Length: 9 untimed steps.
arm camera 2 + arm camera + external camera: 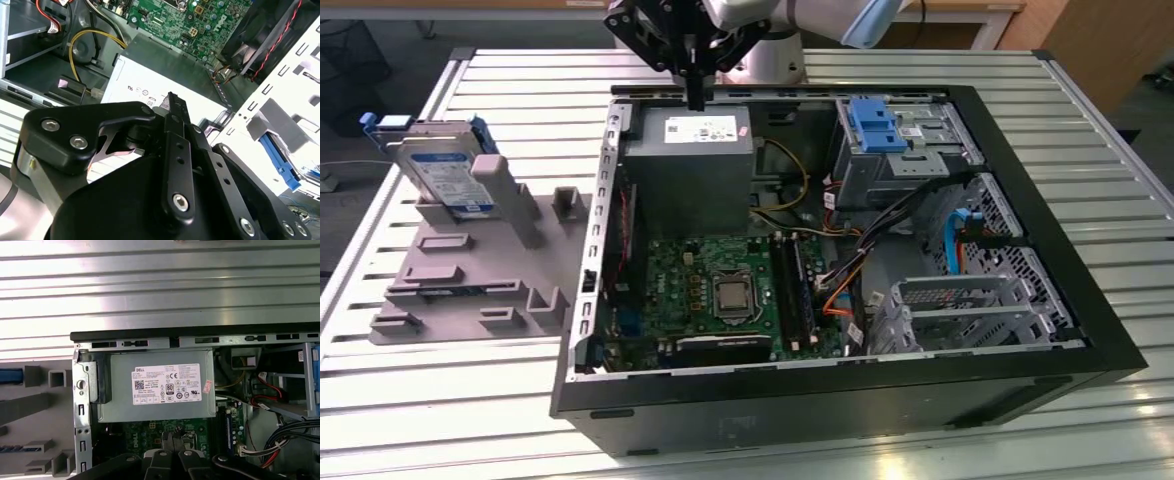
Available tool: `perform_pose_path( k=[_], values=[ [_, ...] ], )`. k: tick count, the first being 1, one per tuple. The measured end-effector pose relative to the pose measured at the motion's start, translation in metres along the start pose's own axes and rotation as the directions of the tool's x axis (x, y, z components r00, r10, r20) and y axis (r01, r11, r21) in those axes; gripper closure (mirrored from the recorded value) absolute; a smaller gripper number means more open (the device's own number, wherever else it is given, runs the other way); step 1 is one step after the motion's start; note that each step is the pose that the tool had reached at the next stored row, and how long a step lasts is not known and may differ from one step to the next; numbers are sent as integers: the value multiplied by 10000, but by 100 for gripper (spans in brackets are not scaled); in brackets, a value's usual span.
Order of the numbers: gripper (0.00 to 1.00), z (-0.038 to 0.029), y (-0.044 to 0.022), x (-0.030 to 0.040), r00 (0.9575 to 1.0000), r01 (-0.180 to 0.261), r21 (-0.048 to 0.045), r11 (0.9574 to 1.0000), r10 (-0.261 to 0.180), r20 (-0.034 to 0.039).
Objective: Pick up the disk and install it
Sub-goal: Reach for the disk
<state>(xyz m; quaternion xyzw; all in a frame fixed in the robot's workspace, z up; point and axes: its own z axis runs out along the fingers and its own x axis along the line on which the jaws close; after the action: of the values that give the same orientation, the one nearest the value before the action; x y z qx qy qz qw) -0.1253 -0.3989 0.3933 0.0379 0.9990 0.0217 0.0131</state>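
The disk (pixel 438 172), a silver drive with a white-and-blue label in a blue carrier, leans upright in the grey fixture (pixel 467 265) at the exterior view's left, outside the computer case. My gripper (pixel 695 96) hangs over the far edge of the case, above the grey power supply box, well apart from the disk. Its black fingers are shut with nothing between them, as both wrist views show (pixel 172 100) (pixel 173 438).
The open computer case (pixel 1067 330) lies on a slatted metal table (pixel 480 410). Inside are the power supply with its white sticker (pixel 167 385), a green motherboard (pixel 707 290), cables, and a drive cage with a ribbed blue latch (pixel 878 125) at the far right.
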Motion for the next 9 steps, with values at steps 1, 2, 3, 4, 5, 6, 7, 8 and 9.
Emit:
perform_pose_path(
  k=[1, 2, 3, 4, 5, 6, 7, 8, 9],
  values=[
    [89, 0, 0, 1, 10000, 1, 0, 10000, -1, 0],
    [89, 0, 0, 3, 10000, 0, 0, 10000, 0, 0],
    [89, 0, 0, 6, 10000, 0, 0, 10000, 0, 0],
    [89, 0, -1, 9, 10000, -1, 0, 10000, 1, 0],
    [89, 0, 0, 12, 10000, 0, 0, 10000, 0, 0],
    [89, 0, -1, 17, 10000, 0, -1, 10000, 0, 0],
    [89, -1, -1, 23, 10000, 0, 0, 10000, 0, 0],
    [89, -1, 0, 28, 10000, 1, 0, 10000, -1, 0],
    [89, -1, 0, 34, 10000, 0, 0, 10000, 0, 0]
  ],
)
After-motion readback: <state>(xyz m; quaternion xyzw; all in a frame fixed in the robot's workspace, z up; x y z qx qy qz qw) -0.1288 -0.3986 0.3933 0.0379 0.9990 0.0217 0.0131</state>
